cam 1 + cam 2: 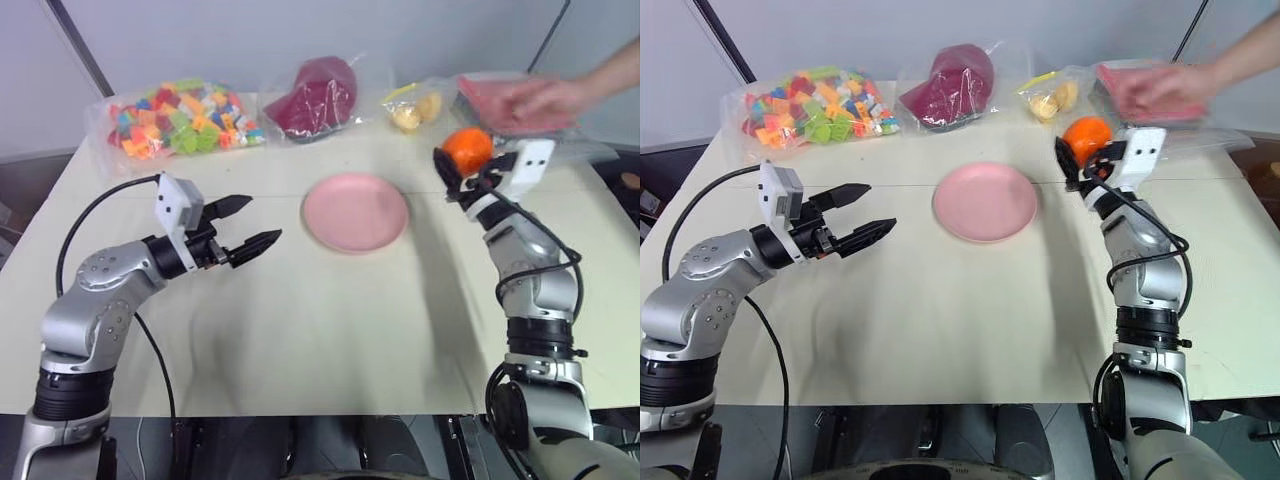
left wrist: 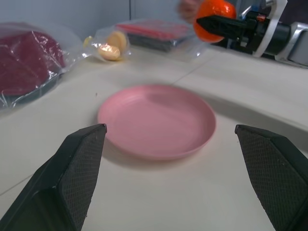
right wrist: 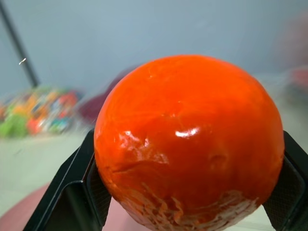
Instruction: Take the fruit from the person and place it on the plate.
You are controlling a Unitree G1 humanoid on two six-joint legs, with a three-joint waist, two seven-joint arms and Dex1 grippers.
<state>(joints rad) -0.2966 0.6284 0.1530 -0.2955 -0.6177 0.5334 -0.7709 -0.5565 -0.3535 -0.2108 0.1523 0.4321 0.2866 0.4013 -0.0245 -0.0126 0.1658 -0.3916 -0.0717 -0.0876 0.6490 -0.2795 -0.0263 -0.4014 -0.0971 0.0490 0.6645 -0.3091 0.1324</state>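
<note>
A pink plate [image 1: 355, 211] sits bare at the middle of the cream bench [image 1: 300, 330]. The right claw [image 1: 458, 165] grips the orange fruit [image 1: 467, 149], raised near the far right edge, beside the plate. A person's hand [image 1: 540, 100] hovers just behind it. The left claw [image 1: 247, 226] hangs wide open toward the left edge. Clear bags line the far edge: coloured blocks [image 1: 180, 118], a dark red item [image 1: 315, 97], pale yellow pieces [image 1: 415, 108].
</note>
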